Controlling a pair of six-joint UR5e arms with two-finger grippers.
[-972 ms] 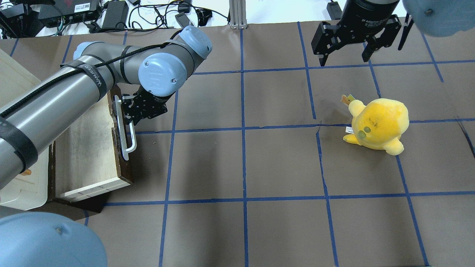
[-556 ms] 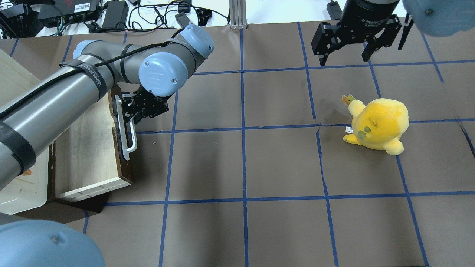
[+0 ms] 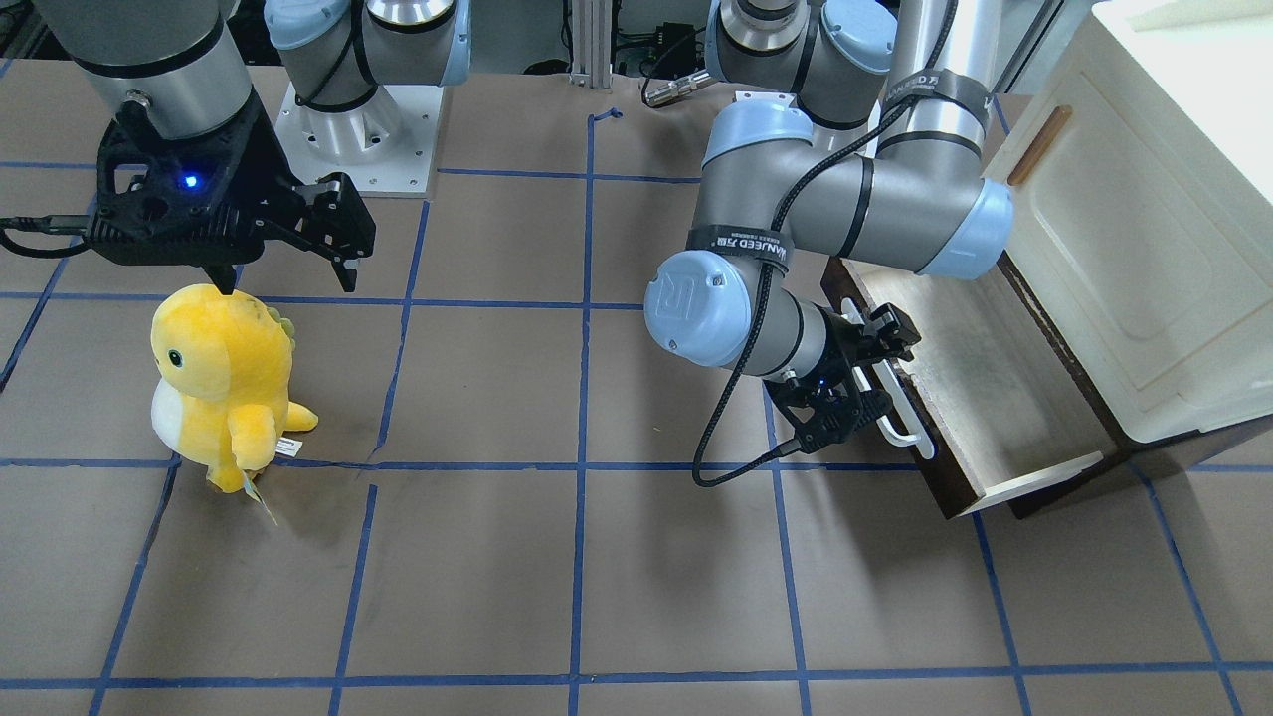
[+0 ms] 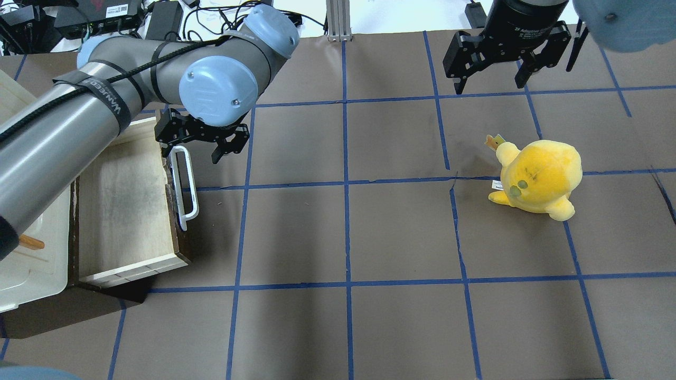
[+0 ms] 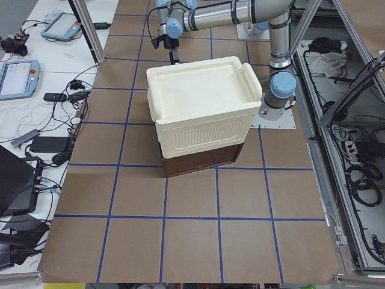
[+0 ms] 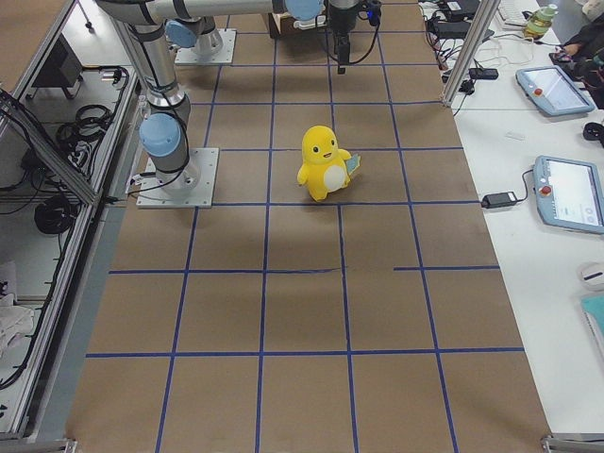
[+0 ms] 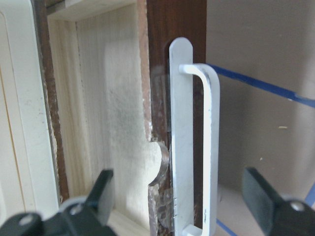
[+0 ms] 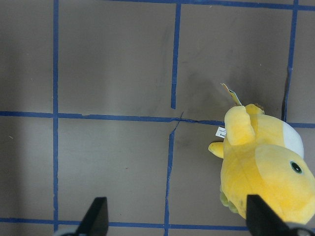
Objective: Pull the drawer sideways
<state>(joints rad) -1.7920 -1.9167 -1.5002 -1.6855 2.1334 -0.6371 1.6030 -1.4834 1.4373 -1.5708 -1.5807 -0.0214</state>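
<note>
The drawer [image 4: 127,211] is dark brown with pale wood inside and stands pulled out of the cream-white cabinet [image 3: 1144,229]. Its white bar handle [image 4: 185,184] runs along the front. My left gripper [image 4: 194,150] hangs open over the far end of that handle, not touching it. In the left wrist view the handle [image 7: 194,142] lies between and beyond the two spread fingers [image 7: 101,189]. From the front-facing camera the left gripper [image 3: 880,373] sits right beside the handle. My right gripper [image 4: 491,84] is open and empty, far off at the back right.
A yellow plush toy [image 4: 538,177] stands on the brown, blue-taped table at the right, just below the right gripper [image 3: 288,278] in the front-facing view. The cabinet [image 4: 26,264] fills the left edge. Cables and boxes [image 4: 158,18] lie behind the table.
The left gripper was tight against the middle of the handle. It has come off it, turned, opened wide and shifted to the handle's far end. The right arm has not moved.
</note>
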